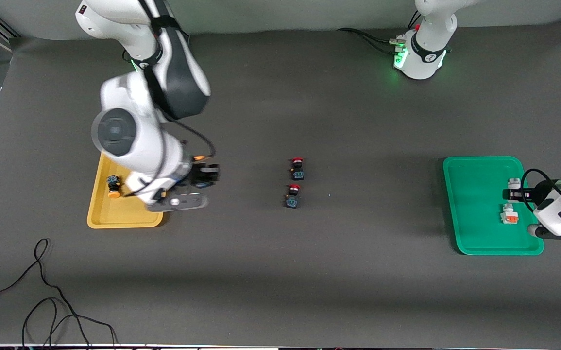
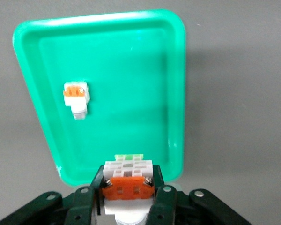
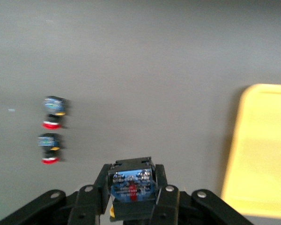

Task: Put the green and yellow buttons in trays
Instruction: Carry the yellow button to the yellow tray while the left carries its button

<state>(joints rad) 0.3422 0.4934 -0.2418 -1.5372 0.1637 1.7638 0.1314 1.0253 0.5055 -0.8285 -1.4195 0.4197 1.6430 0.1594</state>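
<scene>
Both grippers grip buttons: the right gripper clamps a black-bodied button beside the yellow tray, which holds another yellow-capped button; the left gripper pinches a white button over the green tray, where a second white button lies.

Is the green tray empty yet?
No. One white button lies in the green tray; the left gripper holds a second over its rim.
</scene>
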